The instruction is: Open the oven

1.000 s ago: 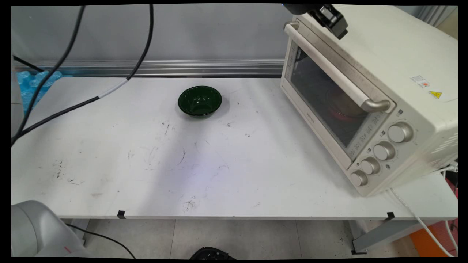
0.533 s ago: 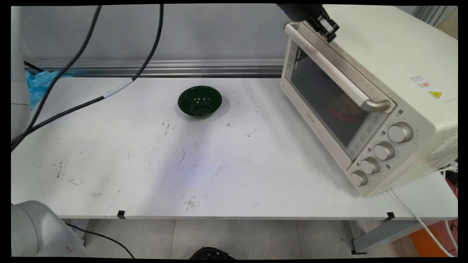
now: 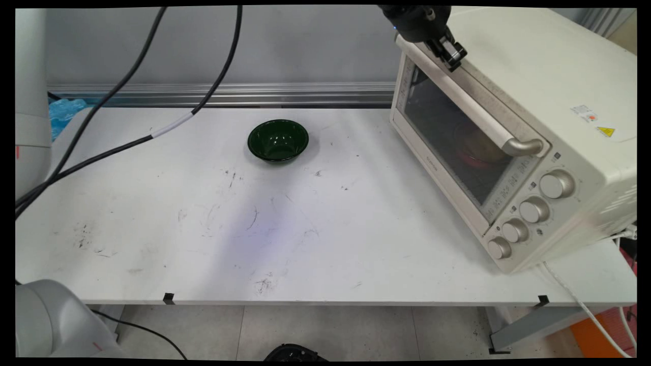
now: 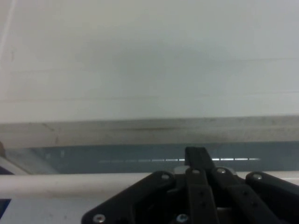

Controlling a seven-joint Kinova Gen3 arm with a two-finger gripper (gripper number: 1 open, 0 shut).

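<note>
Gripper [image 3: 454,52]: black, two-finger, at the upper far end of the toaster oven [image 3: 513,132], against the top edge of its door, just above the far end of the door handle [image 3: 460,96]. Fingers [image 4: 198,161] pressed together, holding nothing.

Toaster oven: cream, door shut, four knobs [image 3: 529,211] at its near end; stands at the desk's [image 3: 203,244] right edge.

Bowl [image 3: 278,140]: dark green, upright, toward the desk's far edge, well apart from oven.

Black cables [image 3: 168,119]: hanging over the desk's left side.

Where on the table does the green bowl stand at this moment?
In the main view the green bowl stands on the white table toward its far side, near the middle, left of the toaster oven and apart from it.
</note>
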